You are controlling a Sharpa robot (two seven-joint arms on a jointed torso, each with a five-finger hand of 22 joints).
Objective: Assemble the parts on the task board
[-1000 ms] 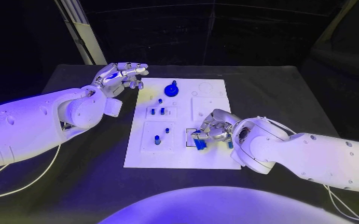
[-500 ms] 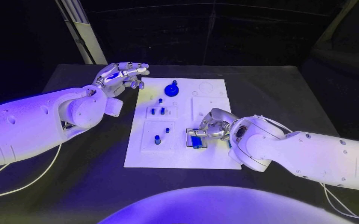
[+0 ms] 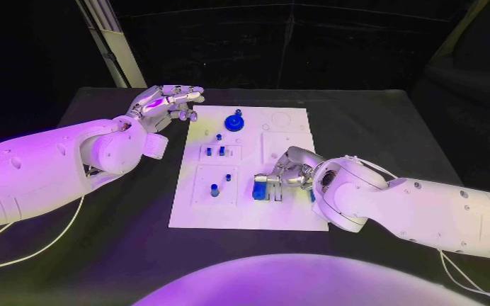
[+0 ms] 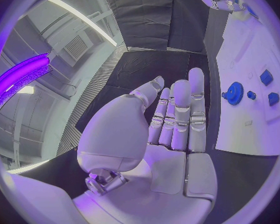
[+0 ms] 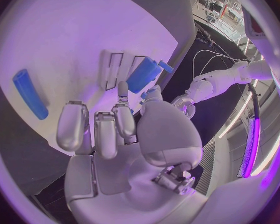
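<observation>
The white task board lies mid-table. My right hand is low over its near middle, thumb and a finger pinching the end of a blue cylinder part at a pair of slots; the same part shows in the right wrist view. Another blue piece sits right beside it. A blue gear and small blue pegs stand further back. My left hand hovers at the board's far left corner, fingers straight and apart, holding nothing; its palm faces the gear.
Two blue pegs stand in the near left block of the board. A long blue bar lies flat on the board. Black tabletop surrounds the board on all sides.
The blue part in my right hand has shifted left and a little further back, down to the slots; the hand drew back slightly with it. My left arm has not moved.
</observation>
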